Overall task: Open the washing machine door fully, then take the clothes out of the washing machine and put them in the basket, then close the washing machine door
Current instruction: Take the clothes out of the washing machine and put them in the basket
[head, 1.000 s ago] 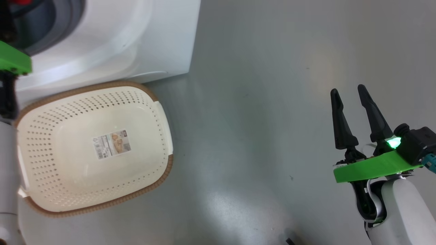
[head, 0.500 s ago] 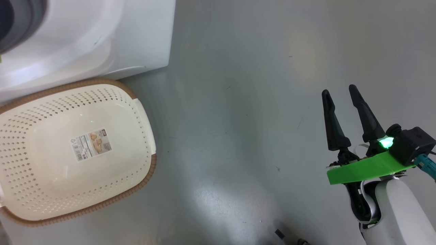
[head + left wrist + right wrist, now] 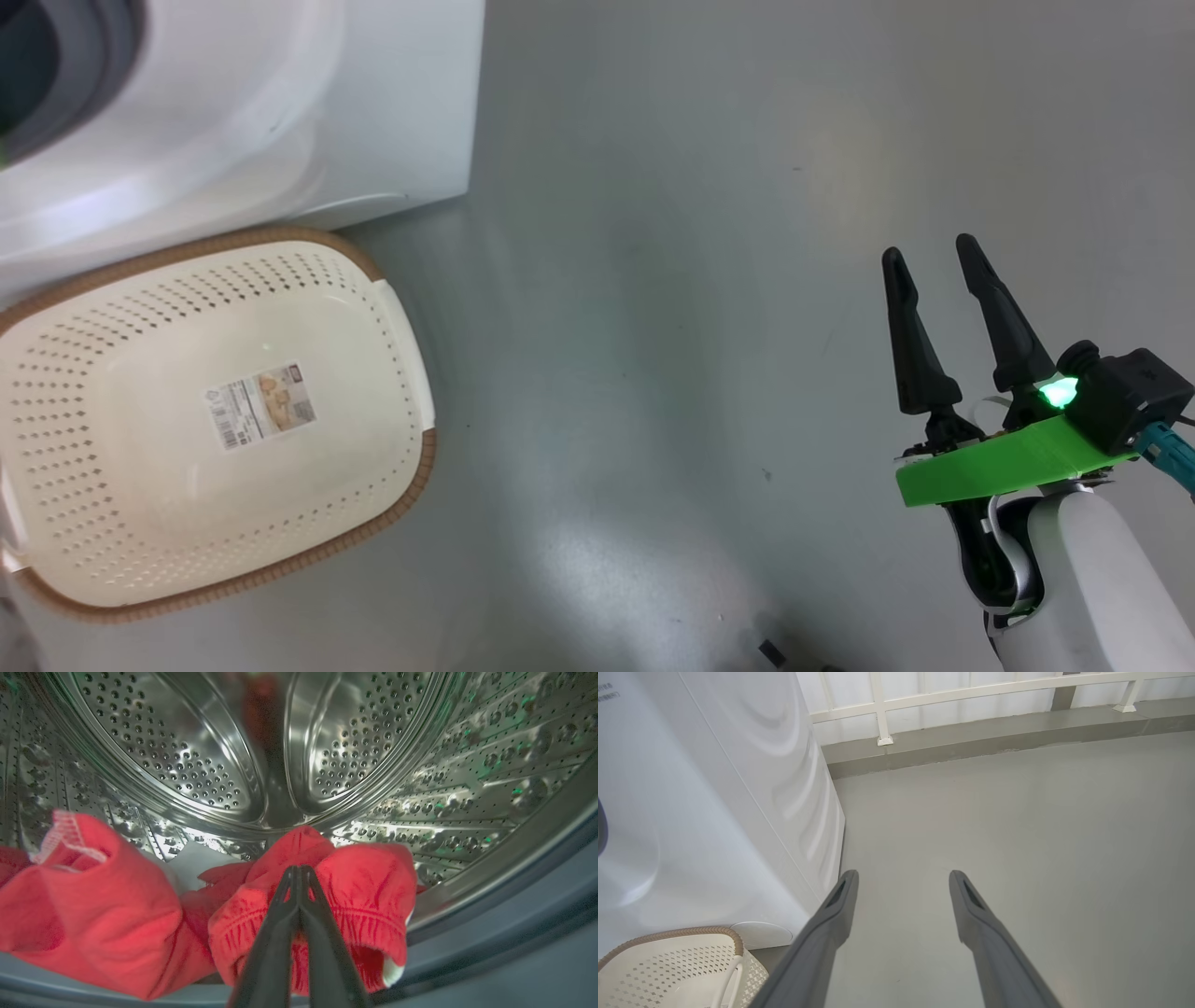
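In the left wrist view my left gripper (image 3: 297,871) is inside the washing machine's perforated steel drum (image 3: 187,765). Its two dark fingers are pressed together on a bunched fold of the red clothes (image 3: 369,882). A second red garment with a white knit edge (image 3: 88,905) lies to the left on the drum floor. The white washing machine (image 3: 243,112) fills the head view's upper left, and the cream basket (image 3: 415,495) stands empty on the floor before it. My right gripper (image 3: 929,247) hovers open over bare floor at the right. The washing machine door is out of view.
The grey floor (image 3: 672,327) stretches between the basket and my right arm. In the right wrist view my right gripper (image 3: 903,873) points past the washing machine's side (image 3: 714,812) toward a white railing and low kerb (image 3: 971,742). The basket's corner (image 3: 691,931) shows at lower left.
The head camera has turned, so the basket and machine sit further left in the picture. My left arm's green band and forearm have left that view. The right gripper stays open.
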